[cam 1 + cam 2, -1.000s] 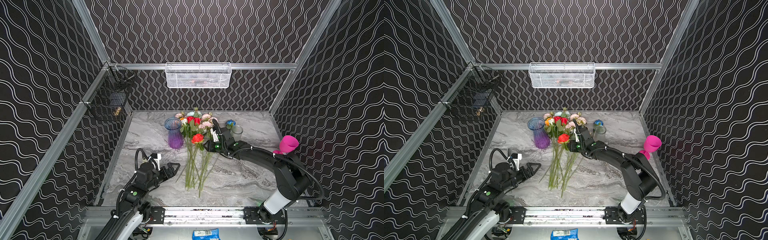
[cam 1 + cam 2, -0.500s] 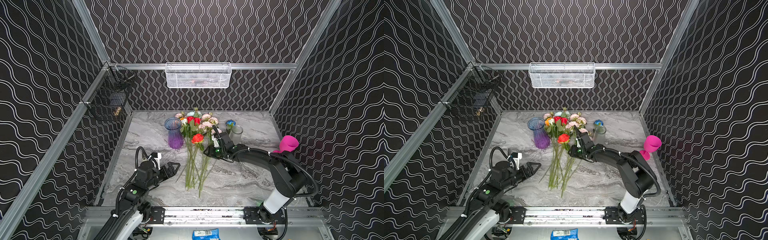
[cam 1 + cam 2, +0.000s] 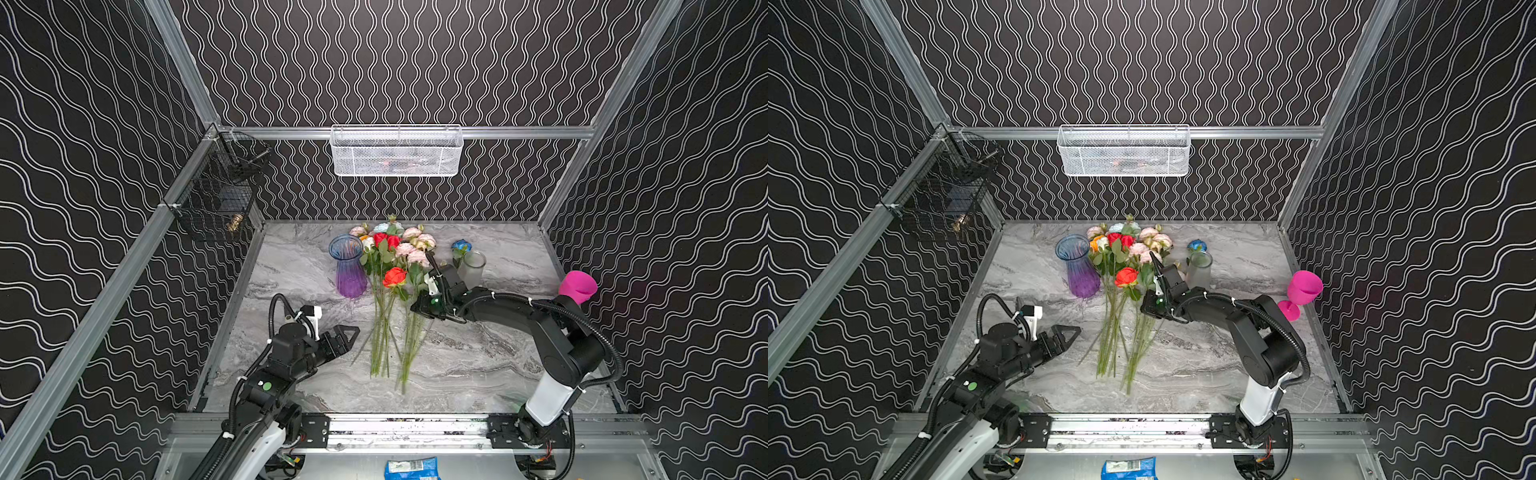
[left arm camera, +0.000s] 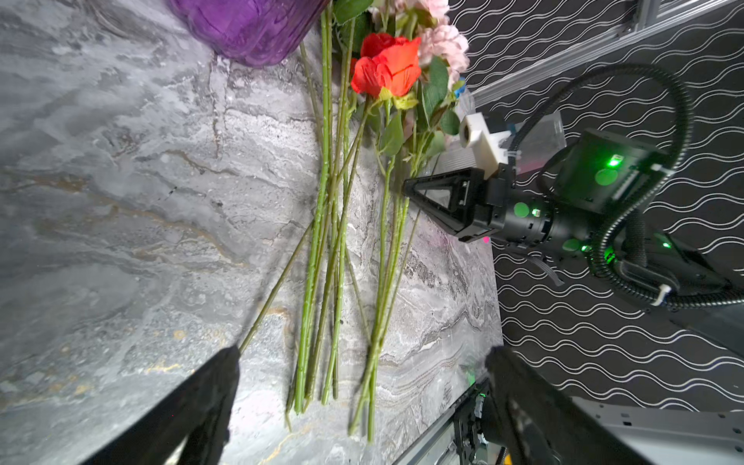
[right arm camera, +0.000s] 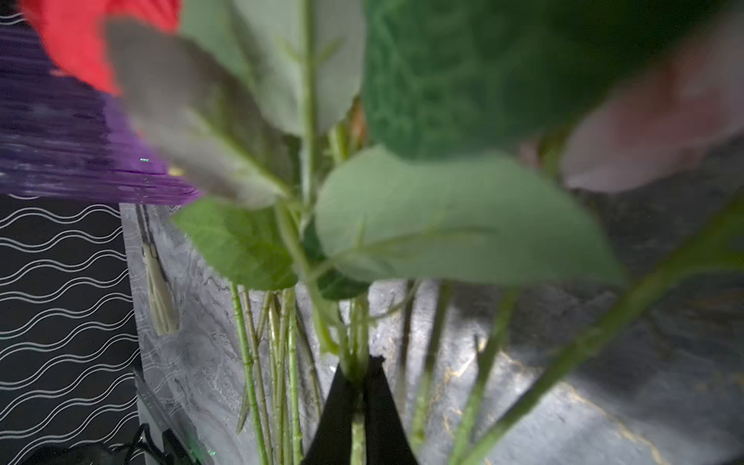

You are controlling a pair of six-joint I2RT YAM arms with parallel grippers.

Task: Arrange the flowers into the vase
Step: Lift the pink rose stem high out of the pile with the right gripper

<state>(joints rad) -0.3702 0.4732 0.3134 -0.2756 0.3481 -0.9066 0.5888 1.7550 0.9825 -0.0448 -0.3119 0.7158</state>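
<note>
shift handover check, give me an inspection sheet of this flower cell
surface: marble table, no spills seen
job's things: flowers lie bundled on the table; purple vase upright beside them, no stems in it; frosted vase stands in front of a blue bloom
clutter: pink goblet at the right edge; blue packet outside the front rail
grippers: left hand open, clear of the stems; right hand shut on a stem of the flowers
cables: black conduit loops along the right arm, off the flowers
surroundings: white mesh basket on the back wall; black wire basket on the left
</note>
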